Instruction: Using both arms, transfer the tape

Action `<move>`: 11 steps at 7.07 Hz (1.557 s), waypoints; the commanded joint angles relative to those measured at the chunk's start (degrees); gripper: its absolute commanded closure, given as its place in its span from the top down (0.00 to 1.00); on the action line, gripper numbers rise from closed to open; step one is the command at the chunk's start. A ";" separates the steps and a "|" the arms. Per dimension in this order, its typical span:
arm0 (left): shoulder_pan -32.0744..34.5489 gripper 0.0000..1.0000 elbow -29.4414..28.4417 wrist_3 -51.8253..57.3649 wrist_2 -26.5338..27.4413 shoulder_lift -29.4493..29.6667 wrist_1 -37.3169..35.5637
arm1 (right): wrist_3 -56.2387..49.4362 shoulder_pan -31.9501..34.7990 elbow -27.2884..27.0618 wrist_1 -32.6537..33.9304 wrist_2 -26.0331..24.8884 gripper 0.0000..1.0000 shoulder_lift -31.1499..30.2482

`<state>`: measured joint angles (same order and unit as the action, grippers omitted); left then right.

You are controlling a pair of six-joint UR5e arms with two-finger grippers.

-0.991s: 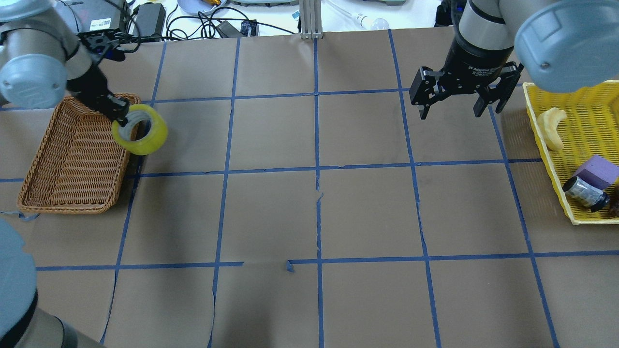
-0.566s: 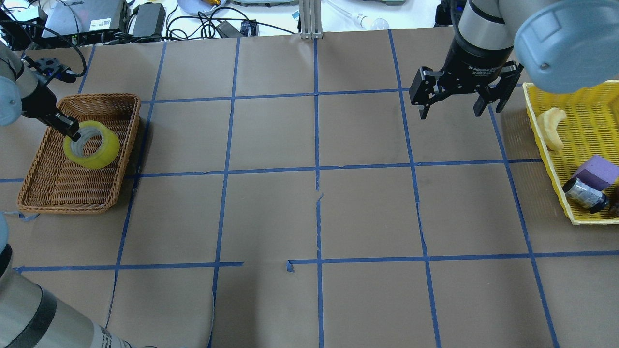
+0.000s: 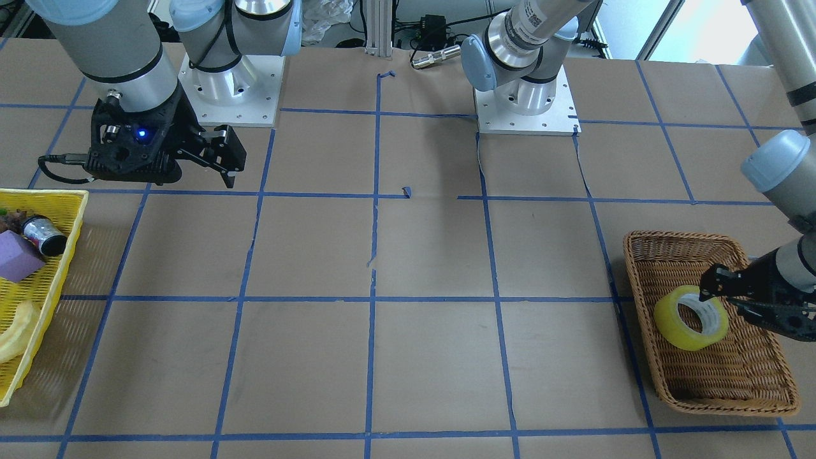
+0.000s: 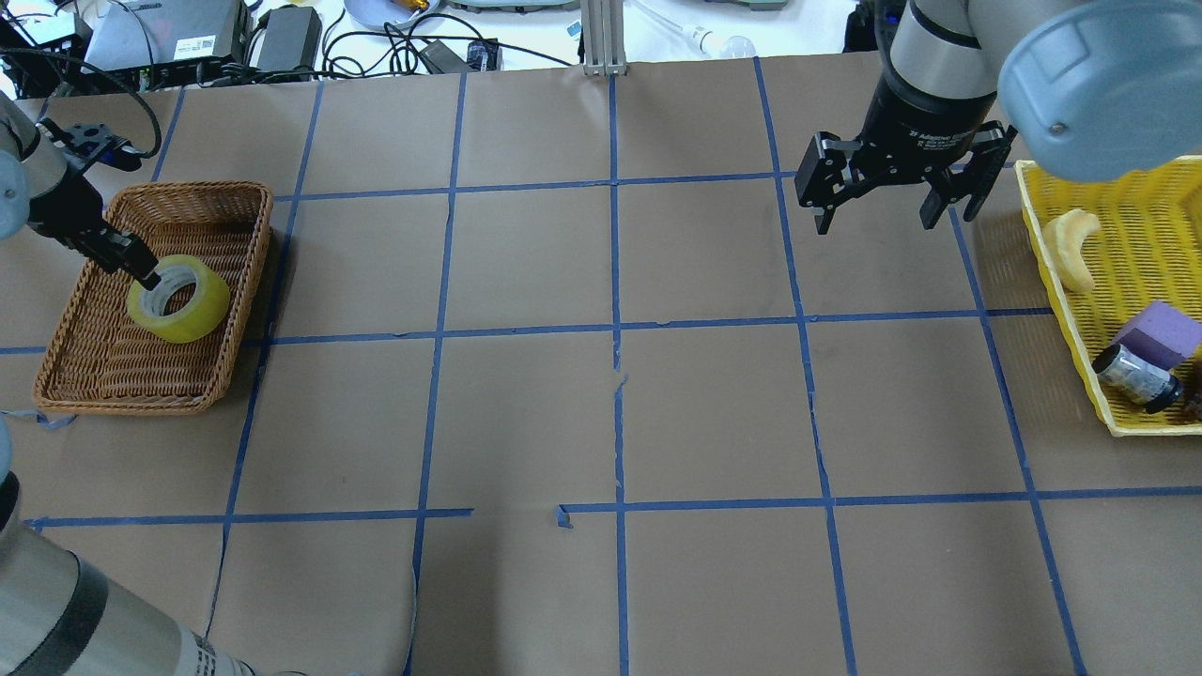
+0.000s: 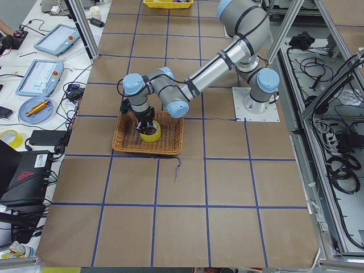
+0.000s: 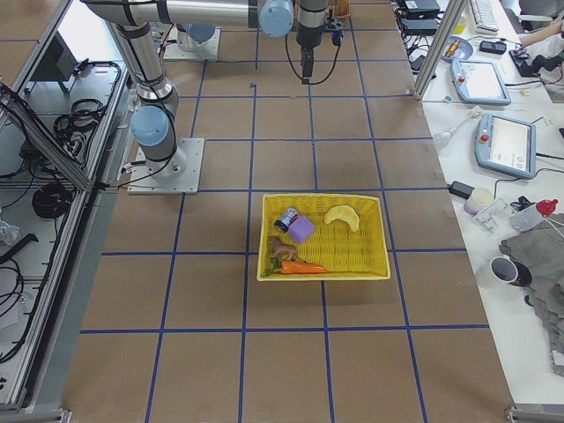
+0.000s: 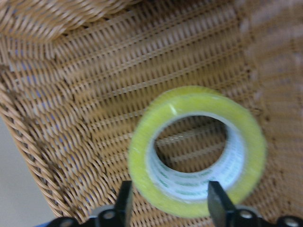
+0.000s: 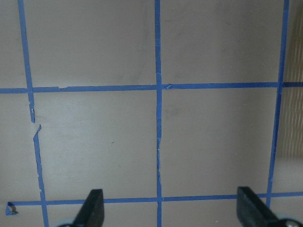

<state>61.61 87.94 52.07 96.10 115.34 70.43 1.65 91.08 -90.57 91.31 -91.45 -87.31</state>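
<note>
The yellow tape roll (image 4: 178, 299) lies tilted inside the brown wicker basket (image 4: 246, 202) at the table's left. It also shows in the front view (image 3: 692, 317) and fills the left wrist view (image 7: 196, 149). My left gripper (image 4: 148, 275) is just above the roll's upper-left rim. Its fingertips (image 7: 125, 201) stand apart on either side of the roll's near edge, and the roll rests on the weave. My right gripper (image 4: 875, 223) hangs open and empty over bare table at the back right, and the right wrist view (image 8: 170, 208) shows only paper.
A yellow plastic basket (image 4: 1042, 244) at the right edge holds a pale banana-like thing (image 4: 1078, 246), a purple block (image 4: 1164, 333) and a small black-and-silver cylinder (image 4: 1136, 377). Blue tape lines grid the brown paper. Cables and boxes lie beyond the far edge.
My left gripper carried the tape from over the basket's right rim leftwards into the basket and lowered it onto the weave. The right arm has not moved.
</note>
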 commanded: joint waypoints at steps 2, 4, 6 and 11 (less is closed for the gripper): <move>12.28 1.00 -4.78 -20.05 -1.78 -11.41 19.24 | -0.07 -0.03 -0.14 -0.43 -1.09 1.00 -0.05; 20.96 1.00 -4.71 -40.96 -4.60 -19.42 22.47 | 0.28 0.06 -0.14 -0.34 -1.18 1.00 -0.05; 31.34 1.00 -4.45 -55.54 -4.60 -23.22 21.86 | 0.20 0.06 -0.14 -0.43 -1.27 1.00 -0.05; 33.75 1.00 -1.20 -55.67 -4.52 -24.81 16.58 | 0.20 -0.03 -0.14 -0.08 -0.14 1.00 -0.05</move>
<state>95.27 86.30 -3.47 91.73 90.64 87.87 1.88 91.15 -90.77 91.14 -92.27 -87.36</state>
